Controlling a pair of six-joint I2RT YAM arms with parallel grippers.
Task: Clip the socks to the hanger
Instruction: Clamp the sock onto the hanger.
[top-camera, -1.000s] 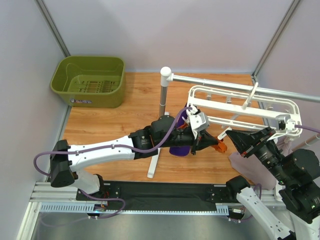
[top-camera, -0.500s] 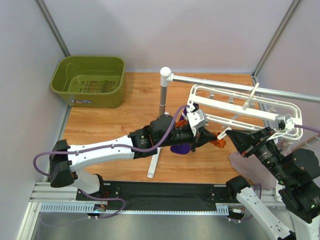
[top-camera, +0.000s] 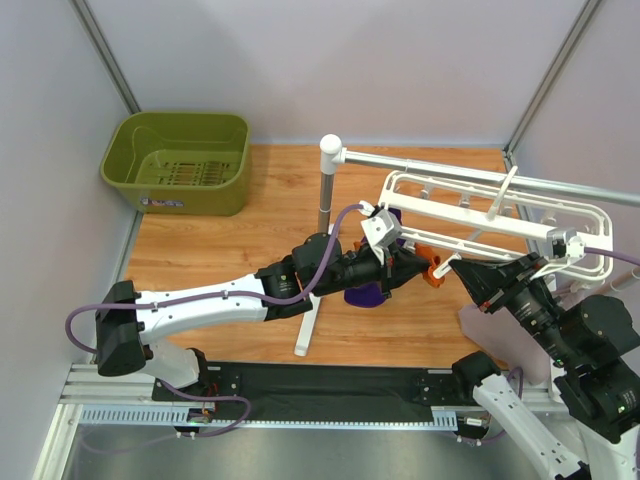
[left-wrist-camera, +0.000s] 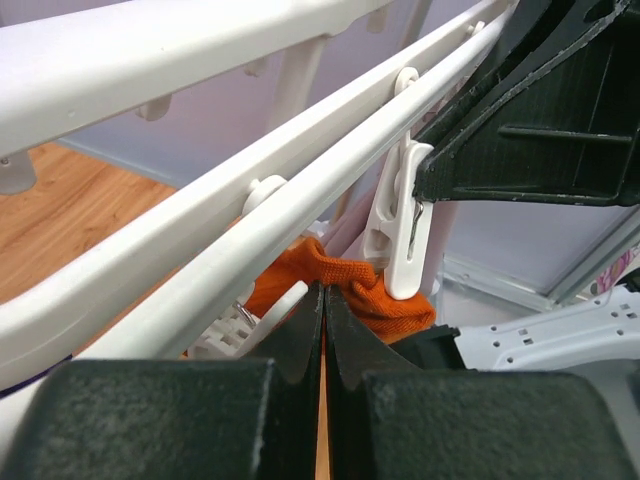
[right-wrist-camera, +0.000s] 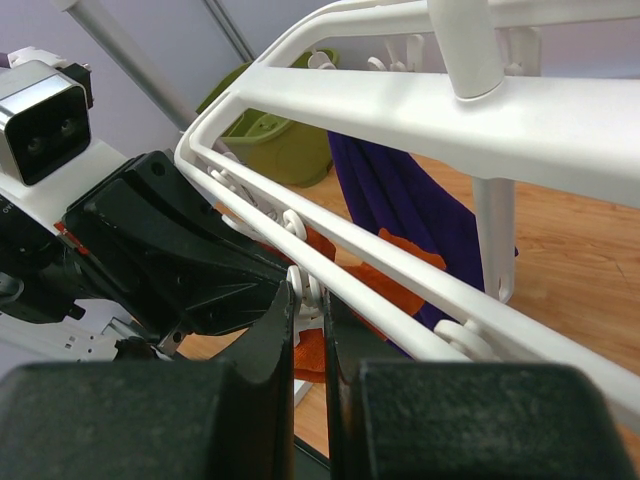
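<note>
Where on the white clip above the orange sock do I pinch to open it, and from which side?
Pinch the clip by its upper wings, above the wire spring, from the right arm's side, where the right gripper is closed on it. It hangs down from the hanger rail, and the sock in the left gripper sits just below, so the lower tips must stay free.

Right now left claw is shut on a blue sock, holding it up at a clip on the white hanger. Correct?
Not blue: the sock is orange, as the left wrist view shows. The rest holds: left claw shut on it, holding it up at a clip on the white hanger.
</note>
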